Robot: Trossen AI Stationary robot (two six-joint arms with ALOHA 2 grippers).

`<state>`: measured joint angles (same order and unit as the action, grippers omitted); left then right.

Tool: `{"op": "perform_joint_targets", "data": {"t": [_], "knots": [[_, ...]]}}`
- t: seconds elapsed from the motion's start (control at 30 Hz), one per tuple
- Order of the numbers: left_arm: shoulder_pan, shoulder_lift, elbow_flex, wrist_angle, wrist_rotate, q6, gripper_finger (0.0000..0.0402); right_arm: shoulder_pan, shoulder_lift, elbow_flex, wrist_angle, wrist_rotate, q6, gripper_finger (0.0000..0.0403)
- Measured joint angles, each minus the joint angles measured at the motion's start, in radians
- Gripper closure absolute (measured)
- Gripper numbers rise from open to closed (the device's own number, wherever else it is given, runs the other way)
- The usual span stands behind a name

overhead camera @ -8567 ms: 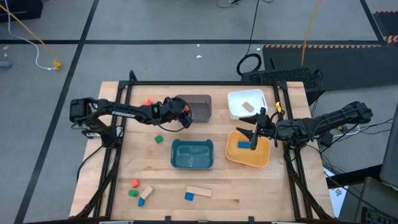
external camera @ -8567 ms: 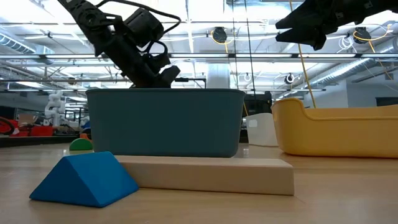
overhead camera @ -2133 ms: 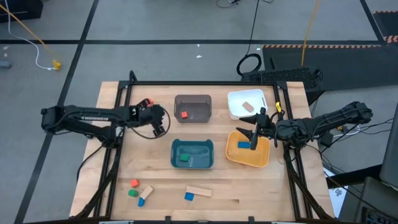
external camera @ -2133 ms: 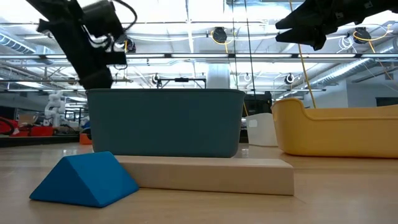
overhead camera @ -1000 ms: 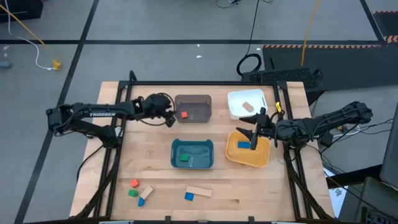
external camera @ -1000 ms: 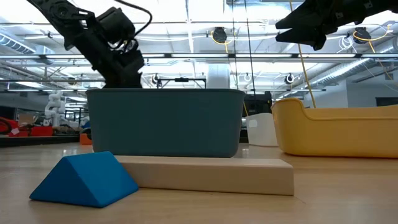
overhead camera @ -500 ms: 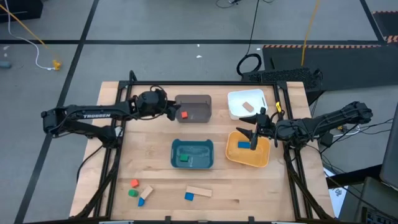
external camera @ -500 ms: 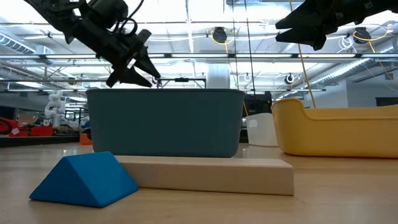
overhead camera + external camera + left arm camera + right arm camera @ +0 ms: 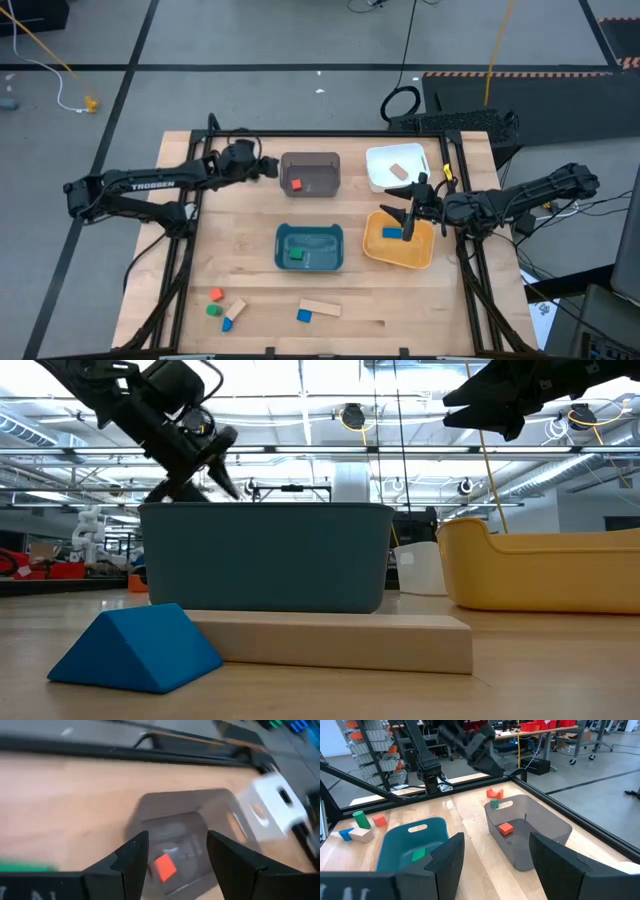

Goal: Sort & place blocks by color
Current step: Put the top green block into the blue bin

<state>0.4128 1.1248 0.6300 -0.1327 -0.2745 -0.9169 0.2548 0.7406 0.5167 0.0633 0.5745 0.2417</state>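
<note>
Left gripper (image 9: pixel 268 169) open, empty, beside grey tray (image 9: pixel 310 160); four blocks binned. Six loose blocks remain by counter's (image 9: pixel 400 300) front edge. Right gripper (image 9: pixel 405 216) open, idle.

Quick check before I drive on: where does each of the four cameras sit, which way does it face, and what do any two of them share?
High: above the table, looking straight down; both arms show, left claw, right claw.
Low: table height, facing the teal bin and the room behind.
Left wrist: looks past its open fingers into the grey bin.
Right wrist: looks across the table past its open fingers.
Shared: the red block in the grey bin shows in both wrist views.
</note>
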Motion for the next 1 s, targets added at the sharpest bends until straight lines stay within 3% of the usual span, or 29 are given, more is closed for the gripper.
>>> {"op": "perform_joint_targets", "data": {"t": [0.17, 0.77, 1.0], "knots": [[0.015, 0.001, 0.0, -0.138, -0.021, -0.318, 0.0202, 0.0, 0.0, 0.0, 0.0, 0.0, 0.0, 0.0188], [0.018, 0.003, 0.0, -0.401, -0.018, -0.798, 0.0202, 0.0, 0.0, 0.0, 0.0, 0.0, 0.0, 0.0188], [0.032, 0.101, -0.001, -0.42, -0.025, -1.014, 0.0202, 0.0, 0.0, 0.0, -0.001, 0.0, 0.0, 0.0188]]}}
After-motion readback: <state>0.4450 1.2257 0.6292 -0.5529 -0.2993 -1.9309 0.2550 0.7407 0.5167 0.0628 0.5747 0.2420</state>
